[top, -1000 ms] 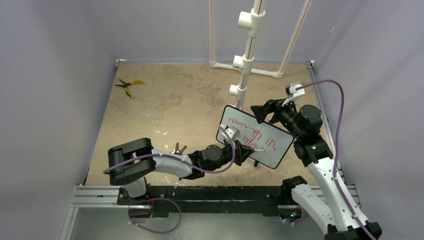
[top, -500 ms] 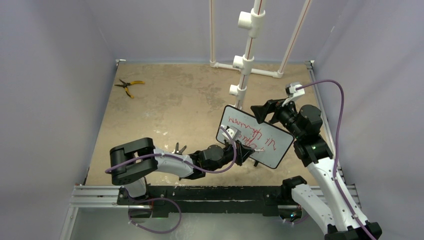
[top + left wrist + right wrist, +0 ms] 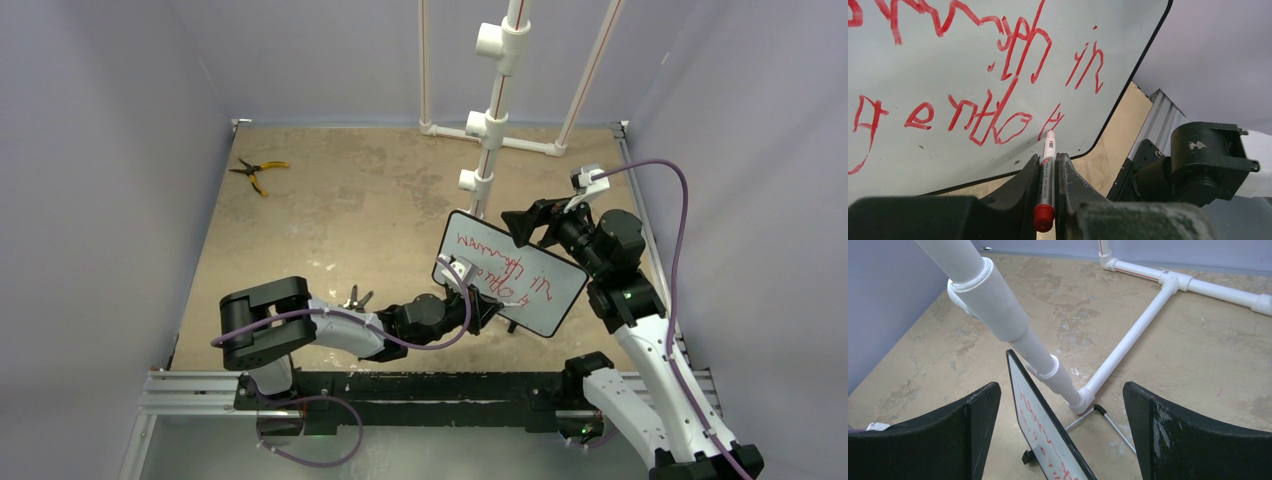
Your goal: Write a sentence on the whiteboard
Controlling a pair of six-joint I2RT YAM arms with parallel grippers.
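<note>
Your left gripper is pressed tight on the marker, which runs straight out between the fingers, red end cap toward the wrist and tip forward. The whiteboard lies dead ahead of that tip. The tip appears to touch the white face at the foot of the last red stroke, though the wrist view cannot confirm contact.

The move ahead turns on this: in the wrist view the bare white runs right of the tip toward the rounded corner. Little room is left there before the black frame, so judge any further stroke short.

The sentence is a red scrawl in two lines across the glossy face, uneven and hard to read.

From above, the board stands tilted on the table, right of centre. Its long axis runs from far-left to near-right. Your left arm is the one on it.

Your right gripper hangs behind the board's top edge, fingers spread wide, holding nothing. The pipe stand rises just behind the board. The pliers lie well apart, far left.
</note>
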